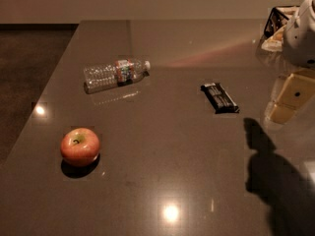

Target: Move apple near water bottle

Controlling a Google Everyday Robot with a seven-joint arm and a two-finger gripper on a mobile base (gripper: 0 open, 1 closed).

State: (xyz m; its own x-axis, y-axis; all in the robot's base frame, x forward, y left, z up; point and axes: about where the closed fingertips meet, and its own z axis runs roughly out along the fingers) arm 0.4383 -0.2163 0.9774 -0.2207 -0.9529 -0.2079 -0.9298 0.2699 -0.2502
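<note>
Gripper (301, 31) upper right, open; apple (79, 146) lower left; come down over top, squeeze softly; water bottle (114, 74) upper left.

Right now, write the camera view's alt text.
A red apple sits near left on the table, apart from the water bottle lying on its side behind it. A snack bar lies centre right, the gripper at the right edge.
</note>
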